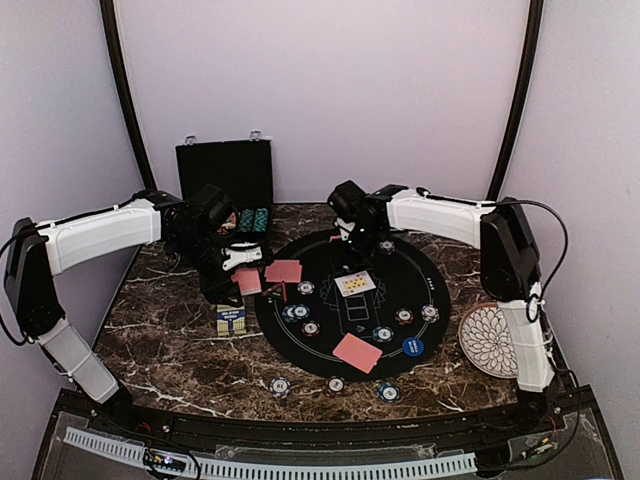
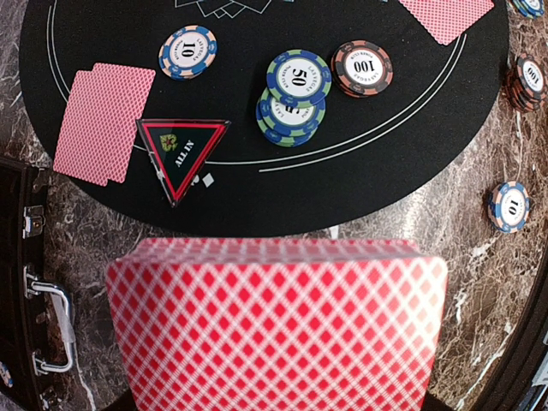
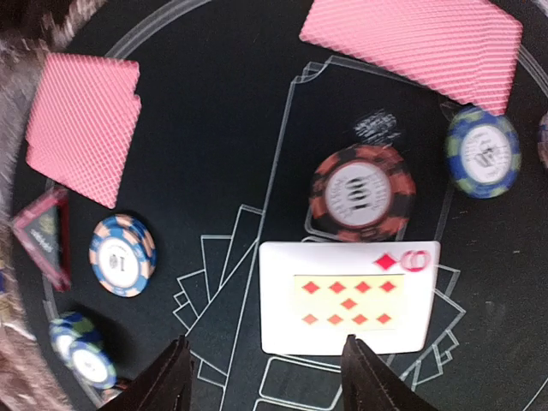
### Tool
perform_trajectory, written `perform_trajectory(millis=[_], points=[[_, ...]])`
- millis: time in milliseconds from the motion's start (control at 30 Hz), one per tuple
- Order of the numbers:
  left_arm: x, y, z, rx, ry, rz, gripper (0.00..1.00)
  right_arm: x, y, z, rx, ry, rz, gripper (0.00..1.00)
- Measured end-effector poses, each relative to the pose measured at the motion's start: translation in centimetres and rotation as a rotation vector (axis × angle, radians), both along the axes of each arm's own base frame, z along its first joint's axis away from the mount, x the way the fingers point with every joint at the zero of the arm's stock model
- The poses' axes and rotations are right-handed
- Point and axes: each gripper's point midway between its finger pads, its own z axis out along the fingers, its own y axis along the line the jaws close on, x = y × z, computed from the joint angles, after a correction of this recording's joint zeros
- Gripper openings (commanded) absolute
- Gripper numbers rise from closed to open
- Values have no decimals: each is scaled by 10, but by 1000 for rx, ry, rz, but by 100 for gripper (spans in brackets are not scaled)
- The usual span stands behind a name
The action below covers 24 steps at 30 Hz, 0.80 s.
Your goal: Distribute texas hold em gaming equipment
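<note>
My left gripper [image 1: 238,262] is shut on a deck of red-backed cards [image 2: 274,334], which hides its fingers in the left wrist view. The deck hangs over the mat's left edge, near a face-down pair [image 2: 104,124] and the red triangle token [image 2: 182,154]. My right gripper [image 3: 265,340] stands open just above a face-up nine of diamonds [image 3: 348,297], with nothing between its fingers. Around that card lie a 100 chip [image 3: 362,193], a 10 chip [image 3: 122,254] and stacked 50 chips [image 2: 295,90]. Another face-down pair [image 1: 357,352] and a blue disc [image 1: 413,346] lie near the mat's front.
The round black mat [image 1: 330,345] covers the middle of the marble table. An open black case [image 1: 225,172] with racked chips [image 1: 252,219] stands at the back left. A card box [image 1: 231,319] lies left of the mat, a white patterned plate [image 1: 488,340] to its right. Loose chips [image 1: 280,386] sit near the front.
</note>
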Motion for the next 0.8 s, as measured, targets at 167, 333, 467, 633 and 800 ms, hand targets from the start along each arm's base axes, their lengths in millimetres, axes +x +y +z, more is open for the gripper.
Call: perform_trajectory(millis=[167,333,467,633,800], points=[[0,0,0,0,0,0,0,25,-17,24,166,-10,-71,39],[0,0,0,0,-1,-2,0,31,-18,11,197,15,-84,24],[0,0,0,0,-2,-2,0,29,-13,-4,199,41,-72,20],[0,0,0,0,-2,-3,0,28,-13,-22,182,65,-75,17],[0,0,0,1,-3,-7,0,28,-17,-43,162,96,-83,16]])
